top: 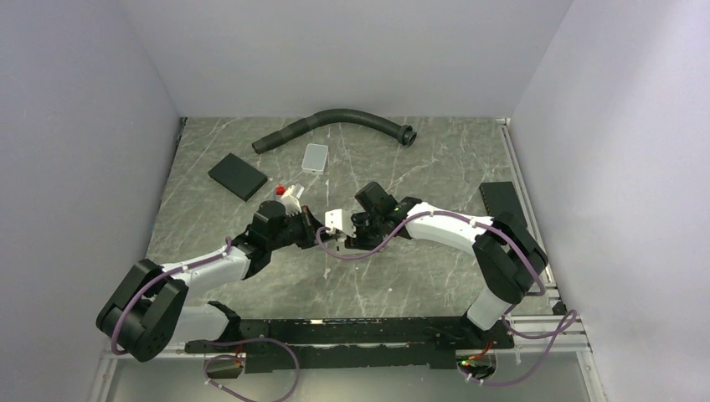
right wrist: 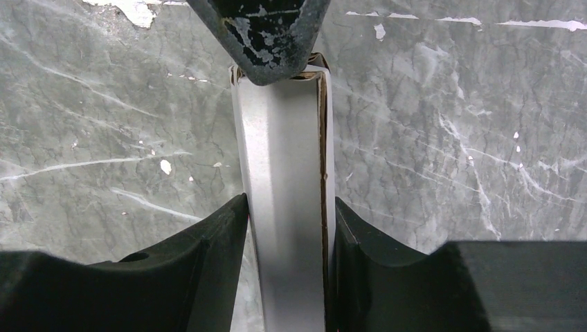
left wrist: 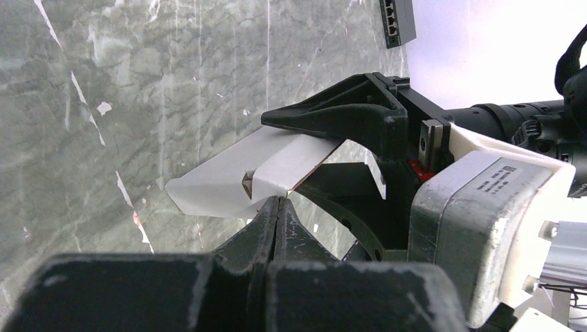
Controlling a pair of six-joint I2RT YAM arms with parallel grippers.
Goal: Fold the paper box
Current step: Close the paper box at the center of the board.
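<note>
The paper box (top: 336, 219) is a slim white carton held above the table's middle. My right gripper (top: 348, 231) is shut on it. In the right wrist view its two black fingers (right wrist: 221, 235) press the box's (right wrist: 284, 138) long sides. My left gripper (top: 316, 228) is shut, and its joined tips (left wrist: 278, 200) touch the box's (left wrist: 214, 183) end flap, where a brown cardboard edge shows. In the right wrist view that left fingertip (right wrist: 266, 34) covers the box's far end. The right gripper's upper finger (left wrist: 325, 117) lies over the box in the left wrist view.
A black hose (top: 335, 121) curves along the back. A light grey tile (top: 316, 157) and a black flat pad (top: 238, 176) lie at the back left. A small red-and-white part (top: 289, 194) sits on the left wrist. A black block (top: 502, 201) lies at the right edge.
</note>
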